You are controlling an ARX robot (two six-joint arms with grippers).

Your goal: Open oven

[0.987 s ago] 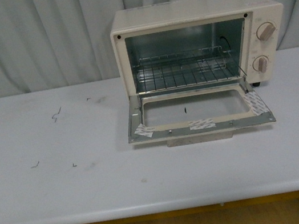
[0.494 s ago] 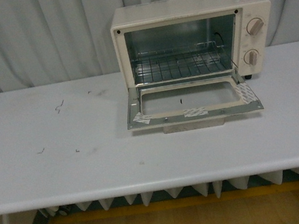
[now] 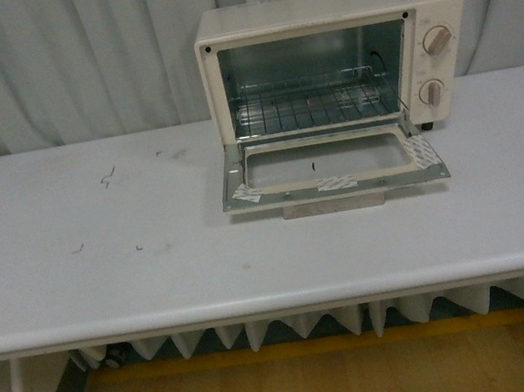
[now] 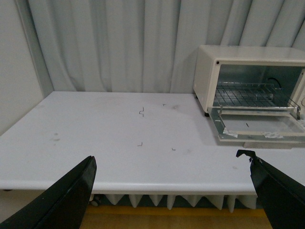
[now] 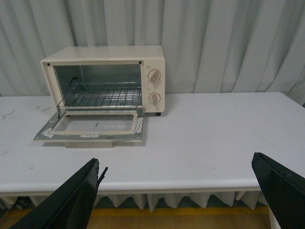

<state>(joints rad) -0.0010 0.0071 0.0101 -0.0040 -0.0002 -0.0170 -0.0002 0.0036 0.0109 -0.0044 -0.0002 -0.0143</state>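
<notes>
Pretty much done here: the oven (image 3: 335,61) sits at the back of the table (image 3: 103,275), door (image 3: 330,166) dropped flat, rack (image 3: 312,106) showing. Both my left gripper (image 4: 171,191) and right gripper (image 5: 178,195) hang spread wide, holding nothing, well clear.
</notes>
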